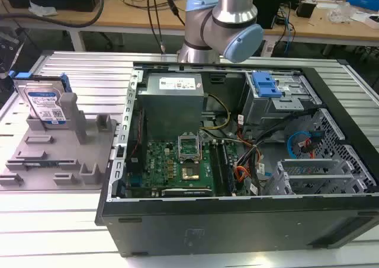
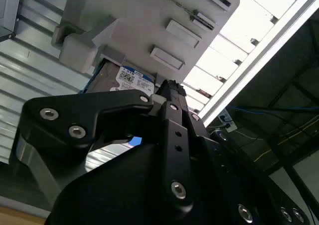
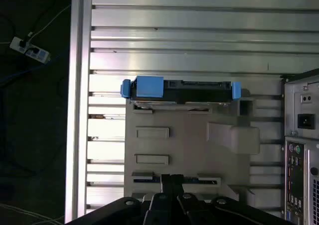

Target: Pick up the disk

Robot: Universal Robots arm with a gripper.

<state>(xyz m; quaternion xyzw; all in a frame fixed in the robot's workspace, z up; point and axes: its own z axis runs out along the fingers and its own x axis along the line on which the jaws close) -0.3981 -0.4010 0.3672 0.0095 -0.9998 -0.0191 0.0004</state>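
Nothing lifted yet: disk (image 1: 45,104) stands upright in grey holder (image 1: 65,155) near desk (image 1: 89,72) edge; pincer (image 3: 172,177) closed, empty, hovering apart from it.

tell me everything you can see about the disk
The disk is a flat silver metal drive with a white-and-blue label on its face and blue plastic rails along its sides. It stands on edge in the grey holder at the exterior view's left, beside the case. The hand is apart from it.
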